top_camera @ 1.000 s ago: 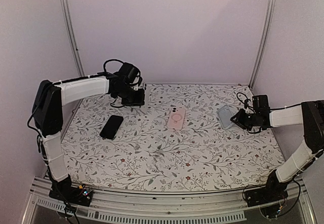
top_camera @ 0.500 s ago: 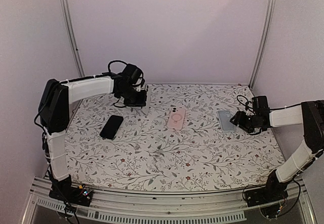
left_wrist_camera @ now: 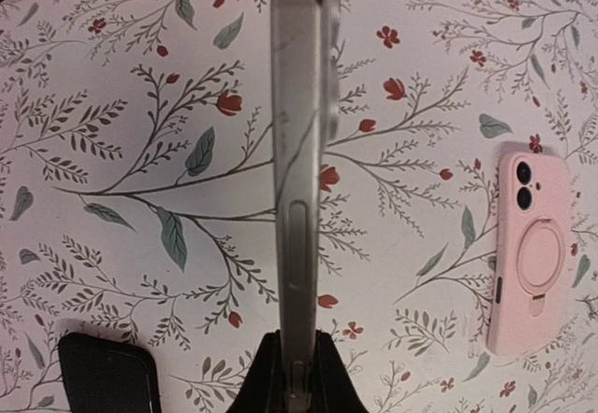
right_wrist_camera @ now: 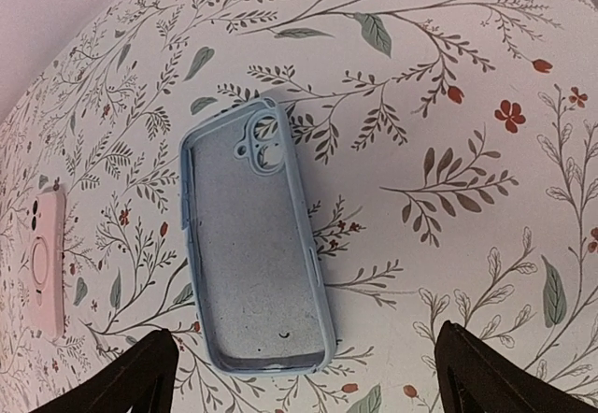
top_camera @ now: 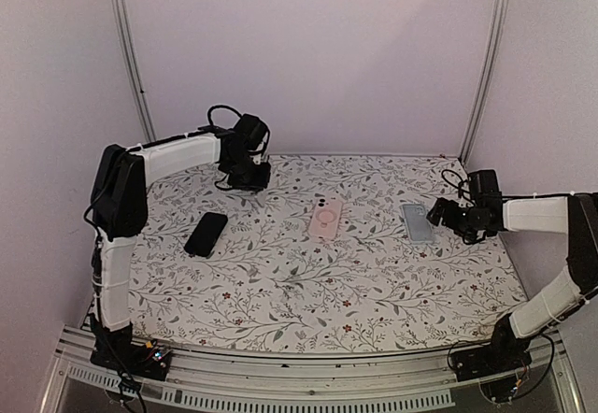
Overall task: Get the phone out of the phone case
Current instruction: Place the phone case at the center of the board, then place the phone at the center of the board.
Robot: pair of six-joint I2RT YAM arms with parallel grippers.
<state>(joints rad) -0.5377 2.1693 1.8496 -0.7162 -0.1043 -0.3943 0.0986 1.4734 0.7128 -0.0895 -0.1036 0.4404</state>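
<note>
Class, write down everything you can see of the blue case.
The blue case is a pale, matte, soft-looking shell, empty, lying flat, inside facing up, raised walls all round. Its camera cutout is at the end away from the right tool, which hangs open, clear of it. Only the floral table touches it.

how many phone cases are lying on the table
2: a pink case at mid-table and an empty blue case to its right. The black slab at left may be a third; cannot tell.
</note>
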